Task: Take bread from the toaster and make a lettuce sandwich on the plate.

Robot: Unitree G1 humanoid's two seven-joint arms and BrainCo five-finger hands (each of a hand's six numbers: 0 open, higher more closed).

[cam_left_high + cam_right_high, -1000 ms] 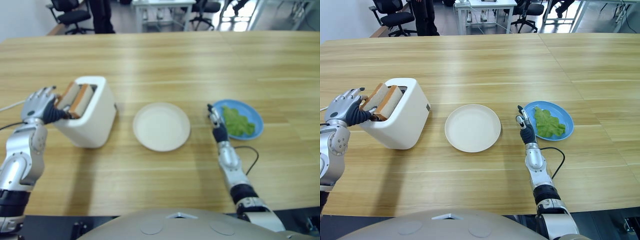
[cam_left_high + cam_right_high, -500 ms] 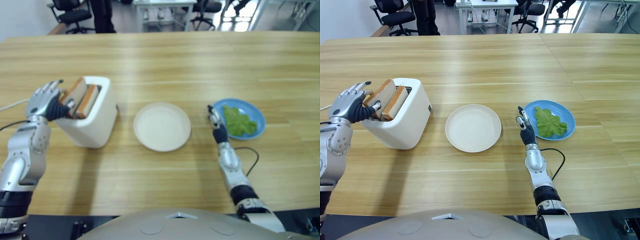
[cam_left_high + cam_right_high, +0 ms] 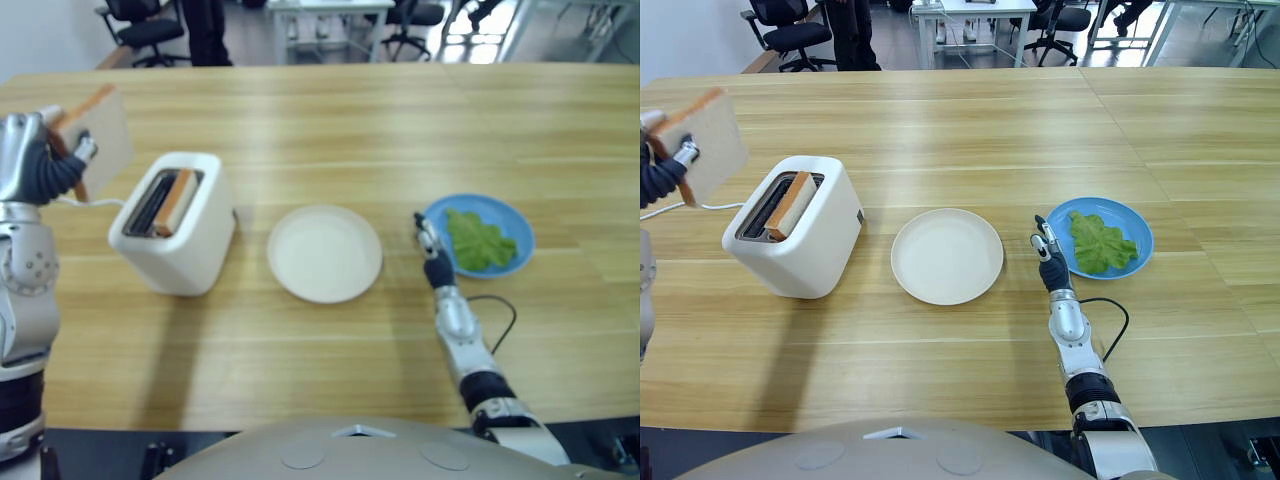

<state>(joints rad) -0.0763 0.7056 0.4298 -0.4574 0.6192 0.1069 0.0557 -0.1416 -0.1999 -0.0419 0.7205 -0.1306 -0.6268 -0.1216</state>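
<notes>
My left hand is raised at the far left, above and left of the white toaster, shut on a slice of bread held clear of the slots. A second slice of bread still stands in the toaster's right slot. The empty cream plate lies at the table's middle. Right of it my right hand is held above the table with fingers straight, beside the blue plate that holds a lettuce leaf.
A white cable runs from the toaster off to the left. A thin black cable loops beside my right forearm. Office chairs and a white desk stand beyond the table's far edge.
My left hand has pulled one slice of bread up out of the toaster and carried it up and to the left. The toaster has stayed where it was. The right hand has stayed put.
</notes>
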